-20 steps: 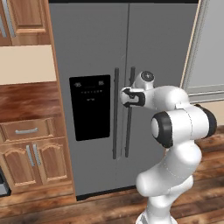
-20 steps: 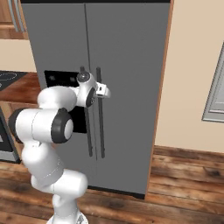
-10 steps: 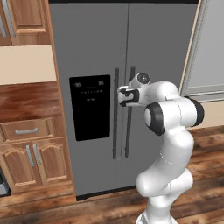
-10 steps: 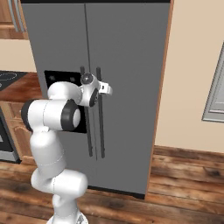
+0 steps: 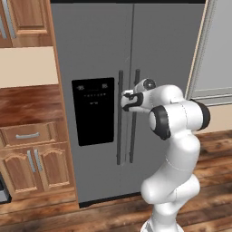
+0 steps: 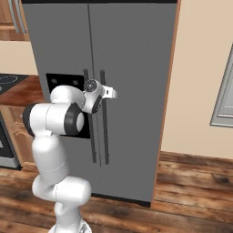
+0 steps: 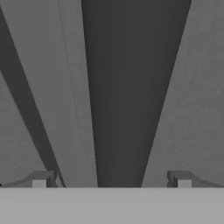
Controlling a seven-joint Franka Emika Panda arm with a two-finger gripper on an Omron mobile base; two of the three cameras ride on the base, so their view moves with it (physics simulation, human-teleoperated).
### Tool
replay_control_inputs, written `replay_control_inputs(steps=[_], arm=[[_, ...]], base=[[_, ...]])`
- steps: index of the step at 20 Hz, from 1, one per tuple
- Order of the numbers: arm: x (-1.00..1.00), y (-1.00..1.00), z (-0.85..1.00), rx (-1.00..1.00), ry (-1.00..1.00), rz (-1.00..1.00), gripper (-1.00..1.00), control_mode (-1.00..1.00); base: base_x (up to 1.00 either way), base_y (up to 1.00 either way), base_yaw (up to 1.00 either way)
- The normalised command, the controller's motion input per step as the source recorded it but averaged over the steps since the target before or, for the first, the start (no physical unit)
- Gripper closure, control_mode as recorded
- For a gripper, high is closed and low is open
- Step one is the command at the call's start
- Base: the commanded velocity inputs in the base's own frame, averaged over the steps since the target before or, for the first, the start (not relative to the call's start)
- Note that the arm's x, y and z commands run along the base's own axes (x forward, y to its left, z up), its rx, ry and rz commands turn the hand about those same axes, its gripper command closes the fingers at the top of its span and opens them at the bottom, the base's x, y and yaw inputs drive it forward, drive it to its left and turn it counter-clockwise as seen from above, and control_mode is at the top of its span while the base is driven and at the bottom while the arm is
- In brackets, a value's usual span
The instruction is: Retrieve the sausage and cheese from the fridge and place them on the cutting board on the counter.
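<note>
The grey fridge (image 5: 99,45) (image 6: 132,45) stands with both doors shut, so the sausage and cheese are hidden. My gripper (image 5: 126,95) (image 6: 112,94) is at mid-height of the two dark vertical handles where the doors meet. In the hand view the gripper (image 7: 111,179) is open, and a wide dark handle (image 7: 131,87) runs between its fingertips (image 7: 43,178) without being squeezed. The cutting board is out of view. A stretch of the reddish-brown counter (image 5: 27,102) lies left of the fridge.
A black dispenser panel (image 5: 94,111) sits on the left door. Light wood cabinets (image 5: 31,158) stand under the counter and another (image 5: 25,18) hangs above it. A black stovetop (image 6: 9,81) is at far left. A beige wall (image 6: 200,91) flanks the fridge.
The arm's elbow has swung up and in toward the fridge while the hand stayed at the handles, edging slightly closer. The jaws remain open.
</note>
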Motion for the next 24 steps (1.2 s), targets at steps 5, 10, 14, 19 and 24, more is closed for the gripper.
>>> replay_control_inputs(steps=[5, 10, 14, 19, 24], arm=[[0.73, 0.0, 0.0, 0.03, 0.0, 0.0, 1.0, -1.0], [0.17, -0.04, 0.09, 0.07, -0.01, 0.0, 1.0, -1.0], [-0.13, -0.33, 0.24, 0.04, 0.0, 0.0, 1.0, -1.0], [-0.65, -0.44, 0.26, 0.06, 0.0, 0.0, 1.0, -1.0], [-0.94, -0.63, 0.33, 0.03, 0.0, 0.0, 1.0, -1.0]], base=[[0.0, 0.0, 0.0], [0.0, 0.0, 0.0], [0.0, 0.0, 0.0], [0.0, 0.0, 0.0], [0.0, 0.0, 0.0]])
